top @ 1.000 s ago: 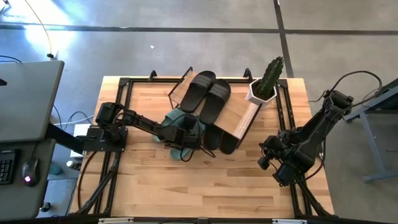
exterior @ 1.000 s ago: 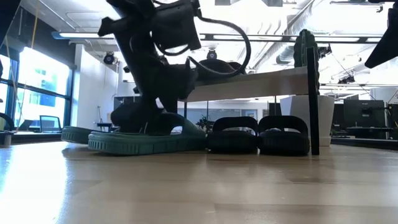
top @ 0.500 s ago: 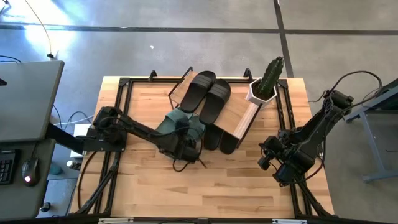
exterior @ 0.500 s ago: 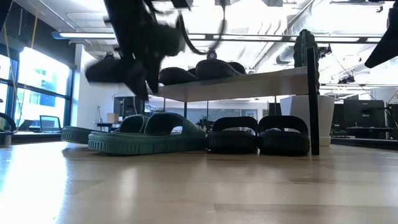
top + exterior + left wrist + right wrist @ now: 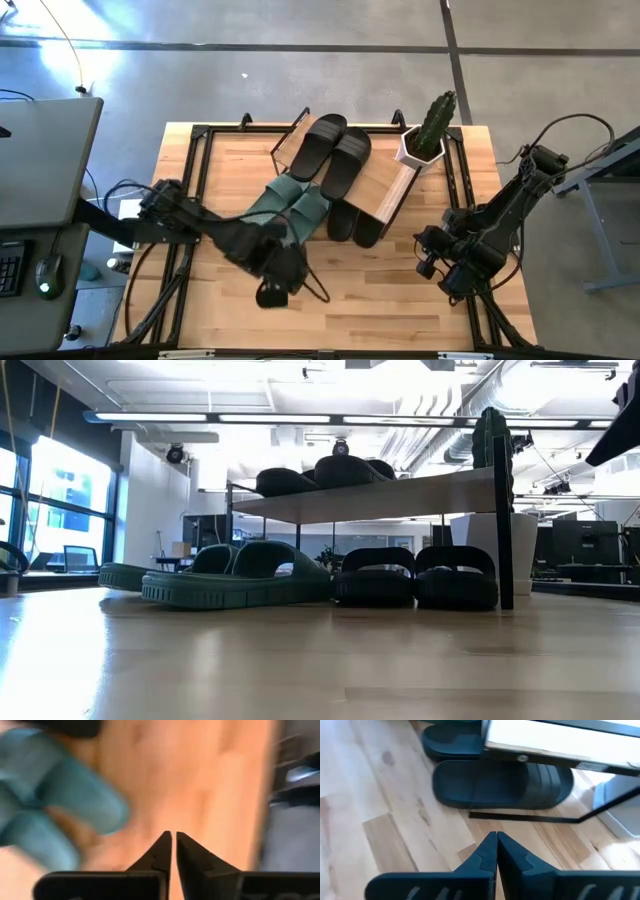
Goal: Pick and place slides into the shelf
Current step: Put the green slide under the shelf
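The shelf (image 5: 385, 190) stands at the table's far middle. Two black slides (image 5: 335, 155) lie on its wooden top. Two more black slides (image 5: 352, 222) rest soles down on the table under it, also in the low view (image 5: 415, 577). The two sage-green slides (image 5: 290, 203) lie side by side on the table at the shelf's left end, also in the low view (image 5: 235, 577). My left gripper (image 5: 272, 292) is shut and empty over the table's near middle, clear of the green slides (image 5: 55, 805). My right gripper (image 5: 428, 255) is shut and empty near the table's right side.
A potted cactus (image 5: 430, 128) in a white pot stands at the far right corner, beside the shelf. A black metal frame (image 5: 190, 180) runs round the table's edges. A desk with a keyboard and mouse (image 5: 40, 275) stands left of the table.
My left gripper has let go of the green slide, risen from it, and drawn back toward the table's near edge. It has left the low view. The green slide now rests on the table beside its mate.
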{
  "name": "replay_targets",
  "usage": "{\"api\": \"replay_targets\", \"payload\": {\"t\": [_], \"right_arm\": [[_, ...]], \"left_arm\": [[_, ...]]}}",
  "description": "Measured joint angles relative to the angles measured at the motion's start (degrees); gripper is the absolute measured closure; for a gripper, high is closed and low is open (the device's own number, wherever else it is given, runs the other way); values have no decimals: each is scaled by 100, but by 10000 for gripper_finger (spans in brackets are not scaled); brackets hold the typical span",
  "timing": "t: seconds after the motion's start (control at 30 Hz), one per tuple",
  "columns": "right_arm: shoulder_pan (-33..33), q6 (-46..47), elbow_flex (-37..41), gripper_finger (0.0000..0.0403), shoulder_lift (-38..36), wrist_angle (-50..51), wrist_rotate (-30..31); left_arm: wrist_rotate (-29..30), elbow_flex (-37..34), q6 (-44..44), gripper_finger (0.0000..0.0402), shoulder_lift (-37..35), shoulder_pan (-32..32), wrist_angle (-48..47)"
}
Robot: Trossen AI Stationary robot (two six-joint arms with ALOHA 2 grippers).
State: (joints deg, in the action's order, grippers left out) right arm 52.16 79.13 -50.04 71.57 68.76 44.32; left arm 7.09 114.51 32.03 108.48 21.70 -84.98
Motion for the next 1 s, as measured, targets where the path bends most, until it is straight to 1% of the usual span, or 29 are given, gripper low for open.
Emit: {"api": "replay_targets", "payload": {"t": [0.07, 0.17, 0.23, 0.3, 0.33, 0.43, 0.53, 0.6, 0.73, 0.8, 0.87, 1.0], "right_arm": [[0, -282, 0, 402, 0, -204, 4], [20, -622, 0, 402, -5, -506, 26], [71, -752, 0, 402, -11, -644, 28], [166, -754, 0, 402, -11, -705, 30], [224, -718, 0, 402, -11, -717, 26], [414, -567, 0, 402, -11, -714, 32], [579, -450, 0, 402, -14, -713, 28], [641, -443, 0, 402, -19, -722, 26], [641, -452, 0, 402, -46, -714, 1], [636, -454, 0, 402, -63, -703, -39], [636, -454, 0, 402, -70, -692, -42], [635, -373, 0, 402, -72, -689, -40]], "left_arm": [[-60, 117, 282, 398, -51, 197, 321], [26, 131, 697, 391, -193, 487, 659], [381, 31, 1117, 387, -293, 700, 635], [882, -245, 1560, 386, -431, 942, 645], [1036, -439, 1796, 387, -519, 1054, 682], [1141, -1313, 2644, 396, -989, 1329, 1090], [1156, -2602, 3669, 400, -1510, 1532, 1932], [1148, -3578, 4175, 399, -1806, 1627, 2779], [1154, -5246, 4346, 401, -2105, 1604, 5266], [1220, -5790, 4471, 401, -2096, 1485, 6135], [1317, -6173, 4642, 401, -2054, 1385, 6566], [1712, -6474, 4941, 401, -1915, 1166, 6231]]}}
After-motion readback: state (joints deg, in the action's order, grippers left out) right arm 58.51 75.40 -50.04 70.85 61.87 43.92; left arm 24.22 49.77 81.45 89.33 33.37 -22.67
